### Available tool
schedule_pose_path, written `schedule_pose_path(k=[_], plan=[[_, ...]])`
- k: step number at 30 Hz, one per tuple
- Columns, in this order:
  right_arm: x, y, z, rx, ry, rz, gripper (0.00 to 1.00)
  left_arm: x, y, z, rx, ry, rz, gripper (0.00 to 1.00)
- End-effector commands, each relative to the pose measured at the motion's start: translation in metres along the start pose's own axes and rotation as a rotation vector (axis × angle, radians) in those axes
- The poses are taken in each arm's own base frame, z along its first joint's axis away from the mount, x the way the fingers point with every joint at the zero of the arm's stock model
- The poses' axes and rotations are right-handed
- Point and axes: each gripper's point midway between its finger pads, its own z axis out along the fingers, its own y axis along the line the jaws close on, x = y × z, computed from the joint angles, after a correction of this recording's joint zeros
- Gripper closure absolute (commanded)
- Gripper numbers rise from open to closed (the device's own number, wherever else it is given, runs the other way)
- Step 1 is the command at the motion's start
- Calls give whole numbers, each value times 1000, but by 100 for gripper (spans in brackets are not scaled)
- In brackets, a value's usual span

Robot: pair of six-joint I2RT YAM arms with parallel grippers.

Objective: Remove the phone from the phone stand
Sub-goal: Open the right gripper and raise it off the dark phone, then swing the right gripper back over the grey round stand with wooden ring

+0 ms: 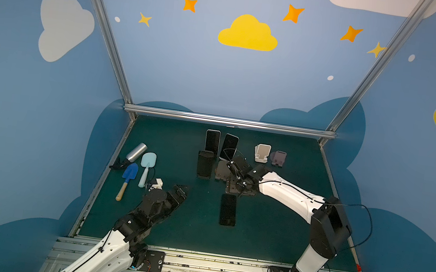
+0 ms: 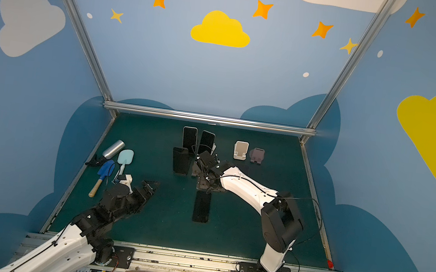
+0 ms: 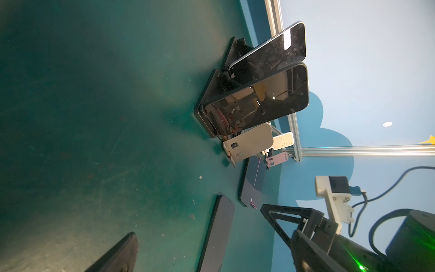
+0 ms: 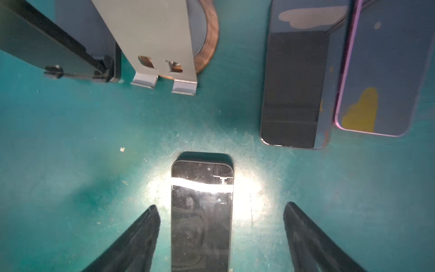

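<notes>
Black phone [image 4: 202,212] lies flat between the right tool's [image 4: 221,205] spread fingers [image 4: 141,230], two more phones [image 4: 294,82] [image 4: 376,70] beside it; left tool's [image 1: 182,190] state unclear.

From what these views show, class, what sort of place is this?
Probably a robotics lab test cell: a left arm and right arm bolted to a rail, an aluminium frame around cloud-painted walls, and a green mat laid out with phones and phone stands.
</notes>
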Motion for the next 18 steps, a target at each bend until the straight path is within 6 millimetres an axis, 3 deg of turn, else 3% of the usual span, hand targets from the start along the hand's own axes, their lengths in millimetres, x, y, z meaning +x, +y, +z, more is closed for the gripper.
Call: schedule_pose_path(k=[1, 9, 18], plan=[[-14, -4, -16, -10, -71, 9, 16, 0, 10, -1, -35, -6, 7, 0], [-39, 5, -34, -74, -142, 45, 15, -5, 11, -12, -22, -43, 12, 0], [-51, 14, -38, -112, -195, 50, 13, -6, 23, -24, -25, -62, 7, 0]])
